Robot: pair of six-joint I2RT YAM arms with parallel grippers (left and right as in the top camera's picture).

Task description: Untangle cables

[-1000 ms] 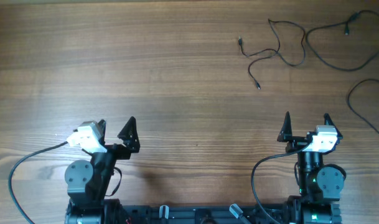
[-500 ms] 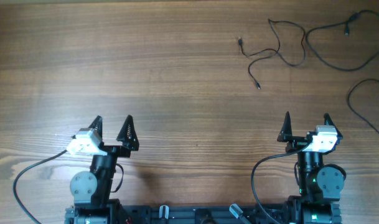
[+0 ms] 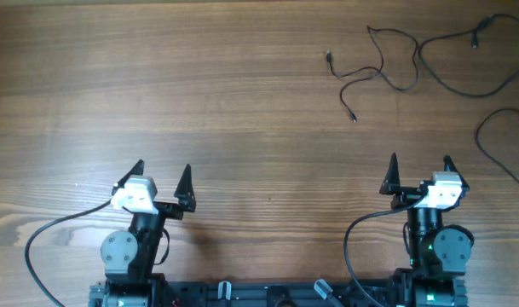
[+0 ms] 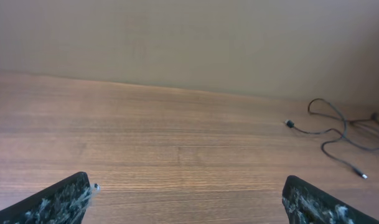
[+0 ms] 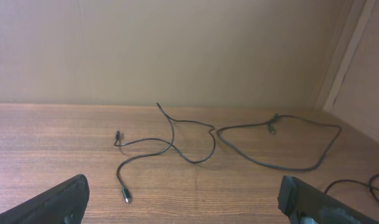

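Both your left gripper (image 3: 163, 173) and right gripper (image 3: 419, 165) gape empty; reach next for the thin black cables (image 3: 374, 72) lying loose, well apart from both.

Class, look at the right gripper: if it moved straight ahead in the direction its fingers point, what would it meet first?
The right gripper, jaws open, points across bare table and over the thin cables. The first thing ahead looks like the wall behind the table, though depth is hard to judge.
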